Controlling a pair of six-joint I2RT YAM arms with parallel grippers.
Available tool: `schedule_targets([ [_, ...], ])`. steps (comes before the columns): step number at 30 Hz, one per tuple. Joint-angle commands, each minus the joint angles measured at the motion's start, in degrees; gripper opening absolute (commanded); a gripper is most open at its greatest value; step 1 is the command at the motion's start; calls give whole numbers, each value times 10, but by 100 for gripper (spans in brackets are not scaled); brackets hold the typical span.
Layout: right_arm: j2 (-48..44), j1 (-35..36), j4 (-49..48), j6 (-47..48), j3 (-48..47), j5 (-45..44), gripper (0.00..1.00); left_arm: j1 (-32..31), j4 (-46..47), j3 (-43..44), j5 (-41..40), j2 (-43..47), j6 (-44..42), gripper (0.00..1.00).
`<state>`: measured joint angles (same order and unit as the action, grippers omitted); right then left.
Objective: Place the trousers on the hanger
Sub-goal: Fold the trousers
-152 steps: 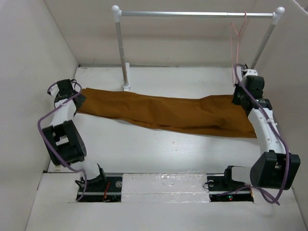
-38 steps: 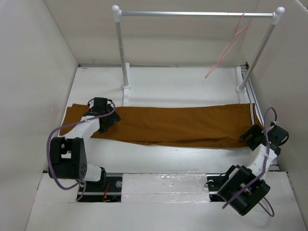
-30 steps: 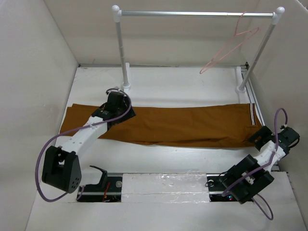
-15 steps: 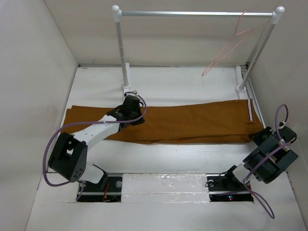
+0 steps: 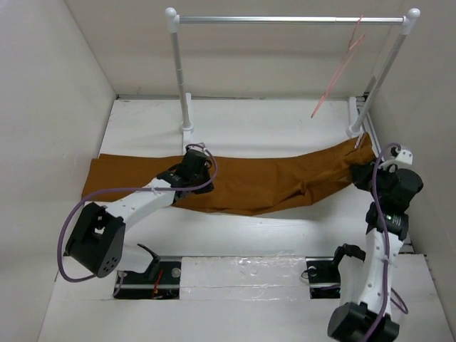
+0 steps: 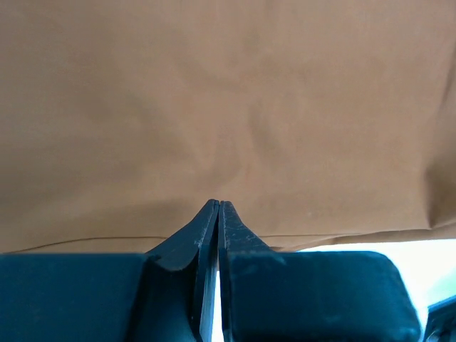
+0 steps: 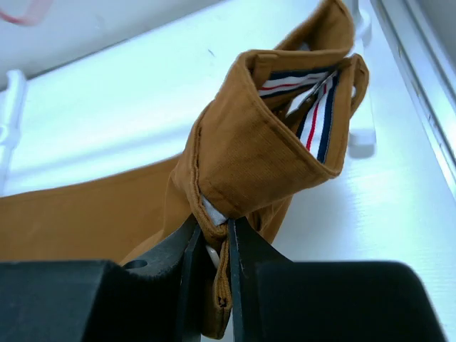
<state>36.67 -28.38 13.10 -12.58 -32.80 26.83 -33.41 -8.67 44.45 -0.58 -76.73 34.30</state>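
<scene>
The rust-brown trousers [image 5: 256, 187] lie stretched across the table from left to right. At their right end my right gripper [image 5: 369, 176] is shut on the waistband, which is bunched and lifted off the table. In the right wrist view the cloth [image 7: 256, 157] is pinched between the jaws of that gripper [image 7: 214, 229], and the striped lining [image 7: 322, 107] shows. My left gripper [image 5: 197, 168] hovers shut just above the trouser legs left of centre. In its wrist view the tips of the left gripper [image 6: 219, 204] touch each other against flat brown cloth [image 6: 228, 107], with none seen between them. The pink hanger [image 5: 340, 70] hangs from the rail, edge-on.
A silver rail [image 5: 285, 21] spans two white posts, the left post [image 5: 182, 78] and the right post [image 5: 377, 78]. The right post's base [image 5: 354, 130] stands just behind the lifted waistband. White walls enclose the table on the left, right and back. Both arm bases sit at the near edge.
My right gripper has closed on the waistband and carried it up and back toward the right post. My left gripper has shut above the legs. The hanger has swung to edge-on.
</scene>
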Motion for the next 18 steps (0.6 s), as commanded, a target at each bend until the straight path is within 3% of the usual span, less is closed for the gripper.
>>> schedule_targets([
  [1, -34, 46, 136, 10, -108, -70, 0, -28, 17, 5, 25, -33, -6, 0],
  [3, -55, 47, 157, 27, -154, -86, 0, -52, 35, 6, 28, -62, 1, 0],
  [4, -49, 47, 208, 41, -222, -93, 0, -77, 41, 15, 32, -70, 11, 0],
  [7, -10, 72, 300, 95, -309, -101, 0, -134, 66, 41, 53, -107, 31, 0],
  [13, -1, 92, 355, 140, -421, -107, 0, -242, 106, 129, 77, -221, 61, 0],
  [18, 48, 116, 377, 162, -504, -19, 0, -321, 55, 251, 88, -320, 39, 0],
])
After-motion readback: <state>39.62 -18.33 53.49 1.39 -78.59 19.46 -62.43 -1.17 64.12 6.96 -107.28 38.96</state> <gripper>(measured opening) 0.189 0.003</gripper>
